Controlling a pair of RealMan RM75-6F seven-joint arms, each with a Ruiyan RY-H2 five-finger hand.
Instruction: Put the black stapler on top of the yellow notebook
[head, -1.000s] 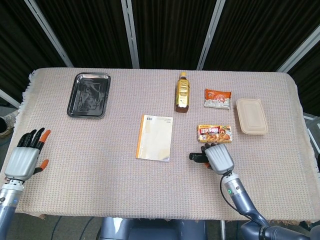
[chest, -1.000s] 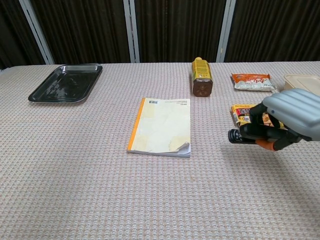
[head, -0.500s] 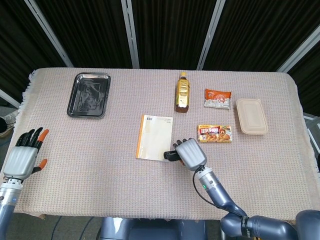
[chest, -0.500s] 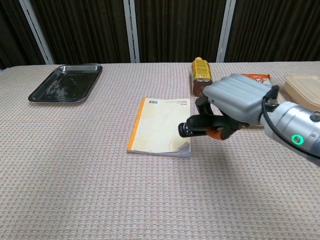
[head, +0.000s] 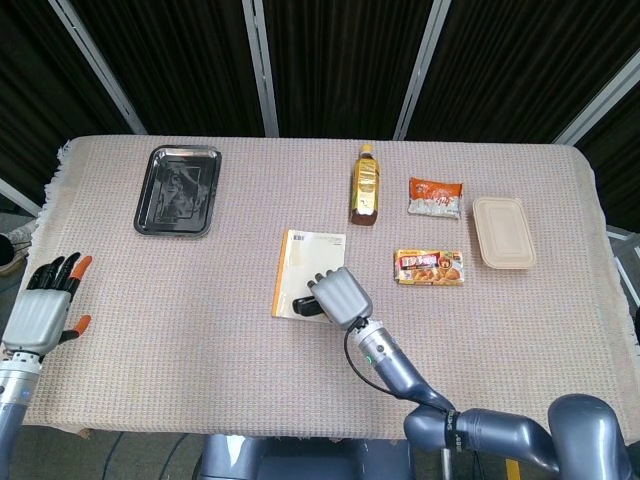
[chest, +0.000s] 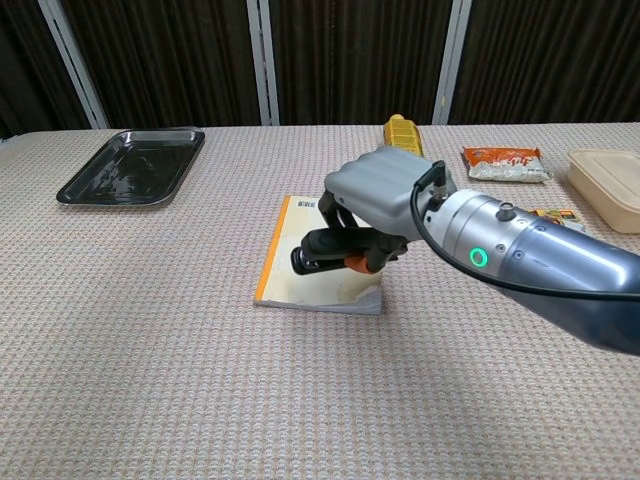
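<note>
Over near end of flat yellow paper notebook (chest: 322, 250) | right hand (chest: 375, 205) grasps black stapler (chest: 325, 252) | left hand (head: 42, 312) released, far left.

No word, brand or number can be read in either view. The yellow notebook (chest: 300, 240) has a small printed block, like a barcode label, at its far end toward the back edge of the table, but it is too small to make out. The amber bottle (head: 365, 184) near the table's back edge carries a yellow label whose print is blurred. The orange snack packet (head: 435, 197) and the yellow snack packet (head: 430, 267), toward the right side of the table, show bright lettering that stays illegible. On the right arm, a green ring light (chest: 479, 257) glows, with no characters in it.
</note>
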